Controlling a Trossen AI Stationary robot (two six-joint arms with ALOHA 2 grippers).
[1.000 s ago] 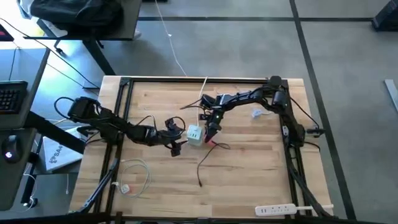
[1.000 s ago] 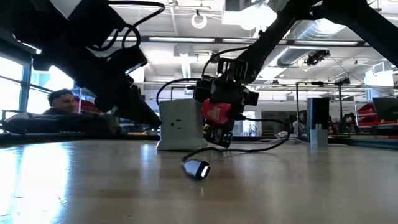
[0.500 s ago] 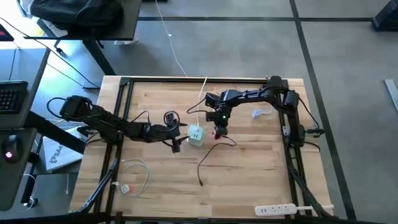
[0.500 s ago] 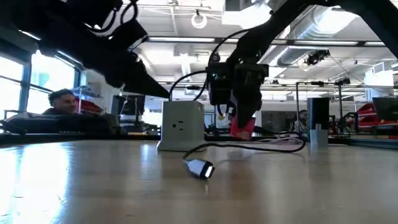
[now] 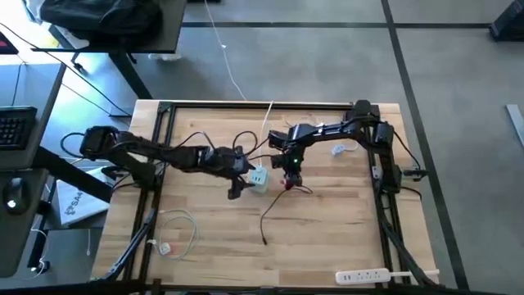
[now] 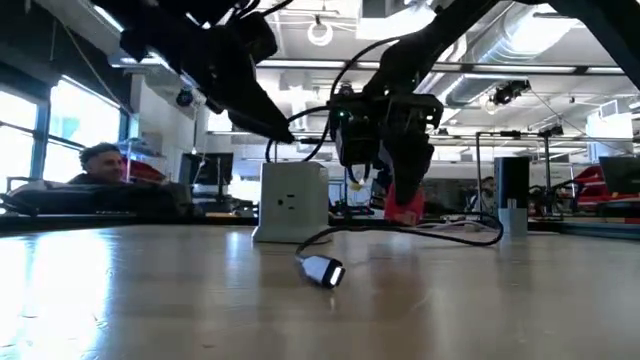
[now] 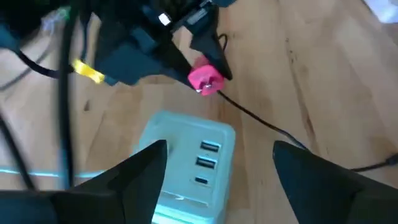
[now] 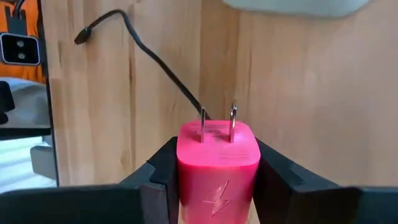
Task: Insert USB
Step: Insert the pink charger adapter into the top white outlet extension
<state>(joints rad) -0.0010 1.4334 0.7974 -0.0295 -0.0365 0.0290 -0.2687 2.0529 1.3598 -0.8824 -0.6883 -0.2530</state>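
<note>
Pink is what catches the eye: the plug (image 8: 217, 163), two metal prongs showing at its free end, sits pinched between the fingers of the right gripper (image 5: 288, 174) with its thin black cable (image 5: 274, 211) trailing away over the wooden table (image 5: 327, 238). The white charger cube (image 7: 189, 163) stands just beside that gripper, on the side towards the left arm. The left gripper (image 5: 237, 182) hangs over the cube with its fingers spread, one to either side of it and not yet touching, as the left wrist view shows.

To do this step well, I'd judge the left fingers should close on the cube first so it cannot slide or tip. The plug then needs turning until its end faces the chosen opening squarely, and should go in straight and slowly; a skewed approach would likely just shove the cube along.

Compared with a second ago, the right gripper has drawn back a little from the cube and carries the plug lower, nearer the table, while the left arm has reached further in so its gripper now sits right at the cube
</note>
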